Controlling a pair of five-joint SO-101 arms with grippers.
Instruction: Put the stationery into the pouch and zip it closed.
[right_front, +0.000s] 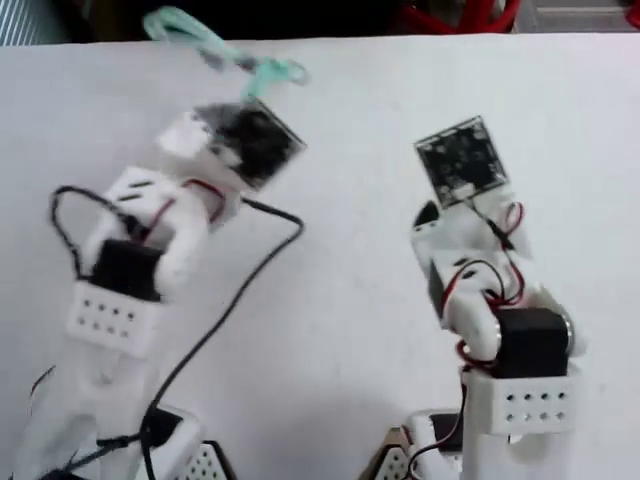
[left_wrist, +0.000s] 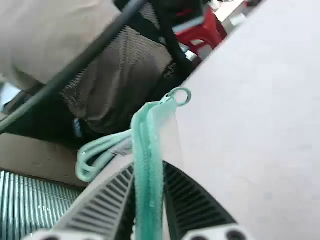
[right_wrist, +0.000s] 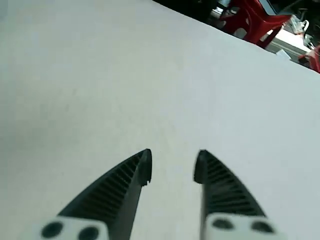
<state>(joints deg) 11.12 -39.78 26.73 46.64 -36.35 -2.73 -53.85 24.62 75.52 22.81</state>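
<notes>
Left gripper (left_wrist: 149, 172) is clamped on the pouch (left_wrist: 148, 135) along its teal zipper. The pouch sits upper left in the high view, near the far edge of the table (right_front: 350, 300). The ring pull (left_wrist: 181, 96) pokes out past the fingertips. Right gripper (right_wrist: 172, 165) has its jaws apart over bare table, holding nothing. Risk, my read: thin grip on slick tape — one tug and it slips, or drags the pouch off the edge.

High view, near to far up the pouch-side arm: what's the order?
Left arm's base → its white perforated block → black wrist board → mint pouch, its zip edge clamped in the left pincer, near the table's far edge.
</notes>
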